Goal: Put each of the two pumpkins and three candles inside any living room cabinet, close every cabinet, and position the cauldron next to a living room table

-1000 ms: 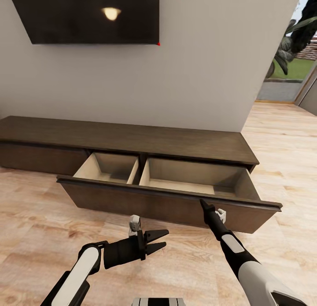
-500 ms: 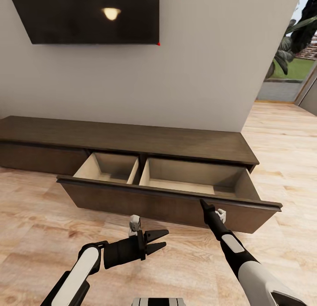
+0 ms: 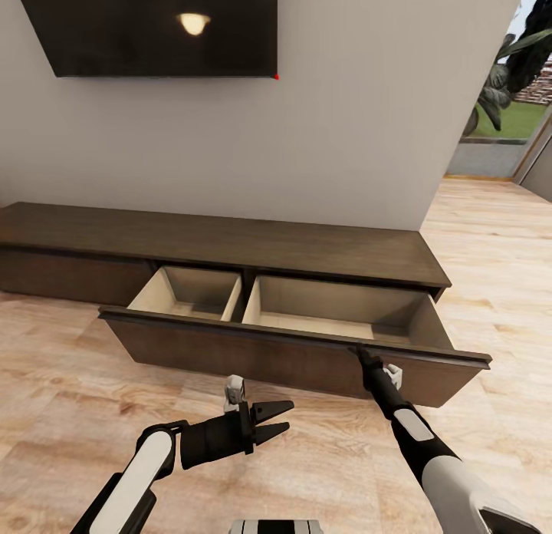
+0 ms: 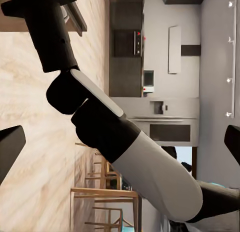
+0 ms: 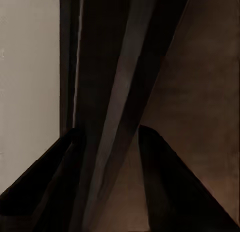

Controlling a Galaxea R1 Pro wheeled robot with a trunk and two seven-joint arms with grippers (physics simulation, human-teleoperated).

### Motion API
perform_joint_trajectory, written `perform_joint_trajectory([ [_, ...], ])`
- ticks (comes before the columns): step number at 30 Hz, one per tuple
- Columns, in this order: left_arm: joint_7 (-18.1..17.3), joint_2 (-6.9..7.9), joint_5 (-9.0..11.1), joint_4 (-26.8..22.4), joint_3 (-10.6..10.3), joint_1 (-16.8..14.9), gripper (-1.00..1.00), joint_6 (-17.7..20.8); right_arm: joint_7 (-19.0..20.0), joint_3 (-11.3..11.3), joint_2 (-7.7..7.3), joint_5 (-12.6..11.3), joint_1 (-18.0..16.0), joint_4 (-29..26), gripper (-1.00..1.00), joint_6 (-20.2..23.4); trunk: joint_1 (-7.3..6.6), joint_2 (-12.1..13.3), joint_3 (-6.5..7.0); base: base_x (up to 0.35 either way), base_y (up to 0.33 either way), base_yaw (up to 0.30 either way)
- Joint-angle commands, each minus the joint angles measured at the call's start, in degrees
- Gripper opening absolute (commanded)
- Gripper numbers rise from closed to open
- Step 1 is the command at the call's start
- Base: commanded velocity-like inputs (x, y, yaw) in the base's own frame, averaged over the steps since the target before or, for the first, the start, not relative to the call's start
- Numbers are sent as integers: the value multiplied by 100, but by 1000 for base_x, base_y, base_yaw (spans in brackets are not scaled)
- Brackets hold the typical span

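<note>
While your right arm reaches for the drawer rim, here is how the moment stands.

Cabinet: the long, low, dark brown wooden cabinet (image 3: pixel 230 246) stands against the wall below the black wall TV (image 3: pixel 153 28); its wide drawer (image 3: pixel 291 350) is pulled well out, and the two pale grey-beige compartments look bare as far as the head view reaches.

Right gripper: your right gripper (image 3: pixel 360 355) sits at the top edge of the drawer front. In the right wrist view the two dark fingers (image 5: pixel 170 192) straddle that rim with a gap between them, one on each side, so the jaws are parted and gripping nothing.

Left gripper: your left gripper (image 3: pixel 280 419) hangs over the light wooden floor (image 3: pixel 77 380), apart from the drawer, jaws spread and empty.

Progress: you have an open drawer ready, which I judge to be only the opening step.

Left to do: pumpkins, candles, closing the cabinets, then placing the cauldron by a table.
</note>
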Motion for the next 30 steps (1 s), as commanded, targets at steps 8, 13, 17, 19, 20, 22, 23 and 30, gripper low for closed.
perform_joint_trajectory([
  [8, -43, 3, -33, 2, -6, -4, 100, 4, 25, -12, -16, -54, -3, 6, 100, 69, -1, -2, -4, -5, 0, 0],
  [13, -43, 3, -33, 2, -9, -4, 100, 4, 26, -12, -15, -59, -3, 9, 100, 70, -1, -2, -4, -138, 0, 0],
  [17, -43, 3, -33, 2, -3, -4, 100, 4, 26, -12, -15, -55, -3, 8, 100, 70, -1, -2, -4, -62, 0, 0],
  [19, -43, 3, -33, 2, -4, -4, 100, 4, 26, -12, -15, -54, -3, 7, 100, 70, -1, -2, -4, -99, 0, 0],
  [20, -43, 3, -33, 2, -3, -4, 100, 4, 26, -12, -15, -54, -3, 6, 100, 68, -1, -2, -4, -147, 0, 0],
  [22, -43, 3, -33, 2, -2, -4, 100, 4, -4, -9, -15, -54, -3, 7, 100, 65, -1, -2, -4, -147, 0, 0],
  [23, -43, 3, -33, 2, -2, -4, 100, 4, -10, -8, -15, -54, -3, 6, 100, 66, -1, -2, -4, -140, 0, 0],
  [30, -43, 3, -33, 4, -2, -4, 100, 4, -39, 6, -15, -7, -3, -1, 100, 42, -1, -2, -4, -176, 0, 0],
])
